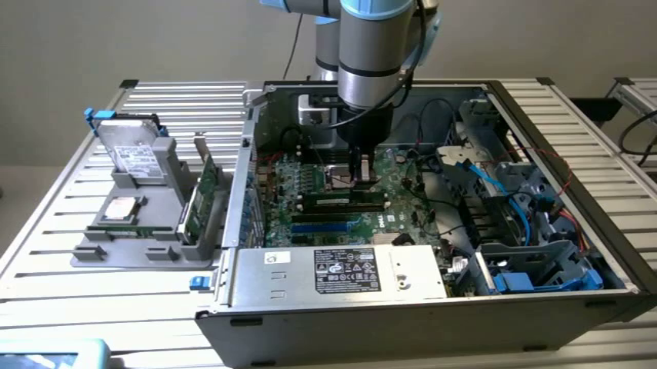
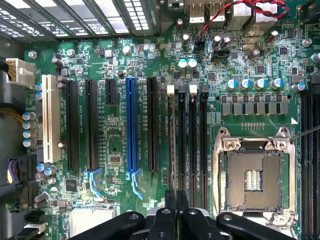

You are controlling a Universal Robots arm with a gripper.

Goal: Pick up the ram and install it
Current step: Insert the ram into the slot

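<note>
The ram (image 1: pixel 344 201) is a thin, stiff strip of green board carrying a row of dark chips; I judge it light and rigid along its length, yet fragile; it would crack if twisted, and its chips and contact edge should not be squeezed or scraped; the safe hold is across its two flat faces near the middle of the upper edge, or by the short ends; any push should go straight down on that bare upper edge.

In the exterior view it stands among the long black slots (image 2: pixel 192 145) of the motherboard (image 1: pixel 298 184), inside the open case (image 1: pixel 308 323) on the slatted counter (image 1: pixel 51 215); it looks upright and seated in a slot, though I cannot tell whether its latches have closed.

The fingers (image 1: pixel 359 169) are clenched together with nothing visible between them; they hang over the board, and the ram lies at about six o'clock from their tips in the exterior view, just beside them; whether the tips touch its upper edge I cannot tell. In the wrist view the fingers (image 2: pixel 171 205) sit over the slot bank, beside the empty processor socket (image 2: pixel 252 175).

The broader green expansion card (image 1: pixel 208 188) stands outside the case at about nine o'clock, well apart.
</note>
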